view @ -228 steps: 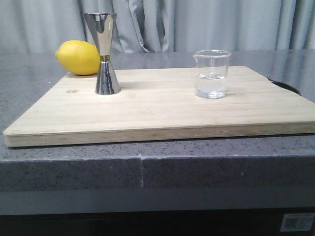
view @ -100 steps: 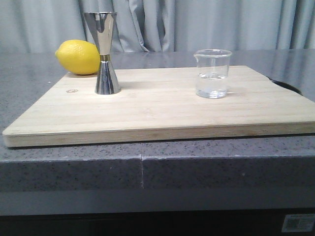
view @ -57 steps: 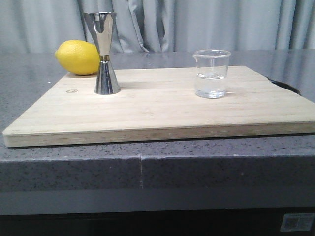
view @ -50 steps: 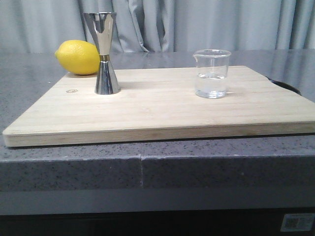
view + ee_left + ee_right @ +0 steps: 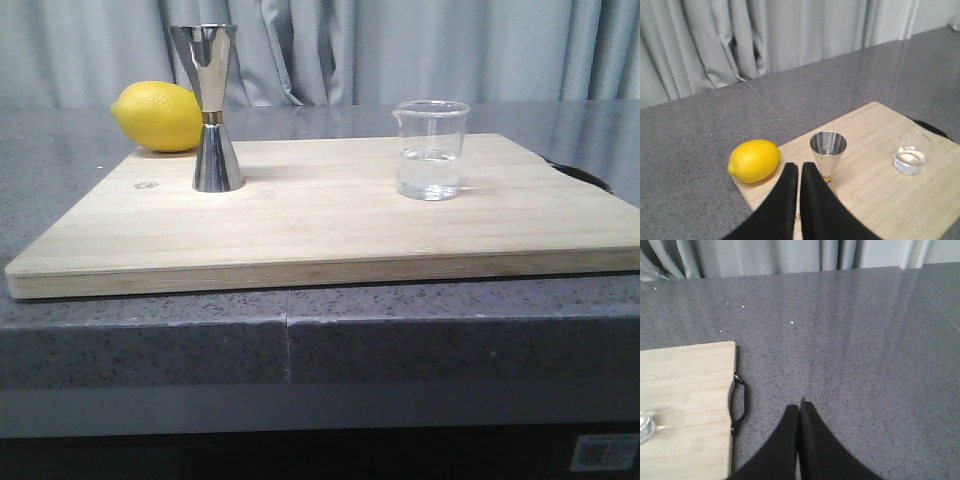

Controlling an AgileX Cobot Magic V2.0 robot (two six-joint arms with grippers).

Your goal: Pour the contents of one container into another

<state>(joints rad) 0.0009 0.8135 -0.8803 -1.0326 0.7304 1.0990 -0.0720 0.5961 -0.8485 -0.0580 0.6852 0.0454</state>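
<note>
Even, soft light; faint shadows. Glare streaks on table (image 5: 865,340), jigger (image 5: 212,110) mirror-bright. Wrist views slightly soft.

Both grippers: smooth matte black fingers (image 5: 785,200), tapering to narrow tips; same on right (image 5: 812,440)
</note>
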